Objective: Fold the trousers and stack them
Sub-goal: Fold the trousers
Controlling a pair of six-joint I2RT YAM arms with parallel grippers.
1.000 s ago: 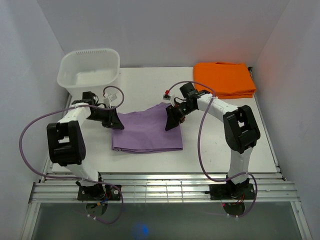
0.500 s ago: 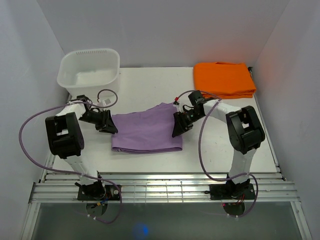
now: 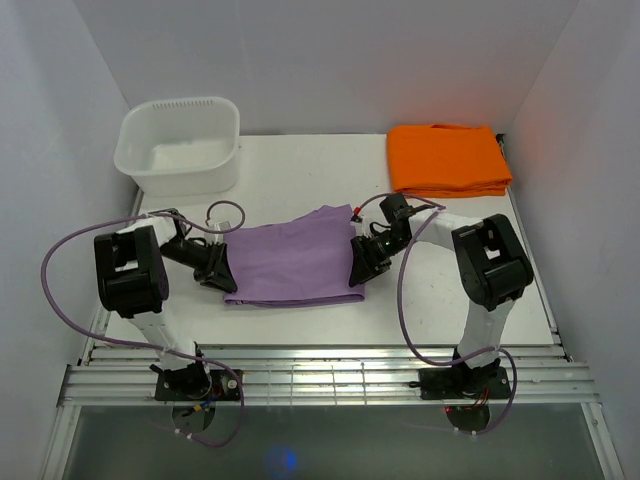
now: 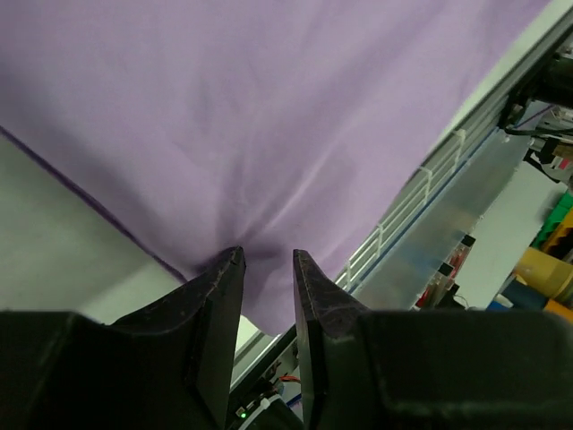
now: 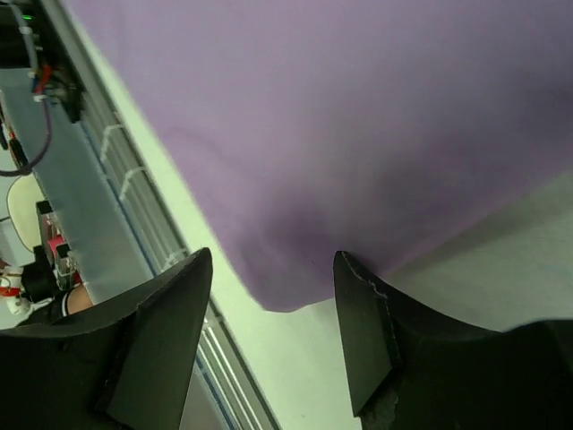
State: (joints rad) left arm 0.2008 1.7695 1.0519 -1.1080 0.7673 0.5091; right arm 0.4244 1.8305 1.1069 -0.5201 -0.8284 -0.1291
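top, trousers (image 3: 295,262): lilac, folded into a flat rough rectangle, mid-table (image 3: 300,170), toward the front edge. Back edge rises to a point on the right.
top, L gripper (image 3: 216,272): low at the trousers' left edge, by the near-left corner.
top, R gripper (image 3: 360,265): low at the trousers' right edge, by the near-right corner.
top, white tub (image 3: 175,178): back left, well apart from the trousers.
top, orange cloth (image 3: 447,158): folded, back right, well apart from the trousers.
L wrist, L gripper (image 4: 266,262): jaws part-open with a narrow gap, tips down at the fabric by its corner. Creases in the trousers (image 4: 269,107) run into the gap. Nothing clamped as far as I can see.
L wrist, table (image 4: 63,233): bare strip left of the dark seam edge. Front rails (image 4: 421,224) are to the right.
R wrist, R gripper (image 5: 271,260): jaws wide apart, holding nothing. The trousers (image 5: 340,116) corner lies flat below, between the two tips.
R wrist, table (image 5: 501,260): bare on the right. Front rails (image 5: 98,161) are on the left.
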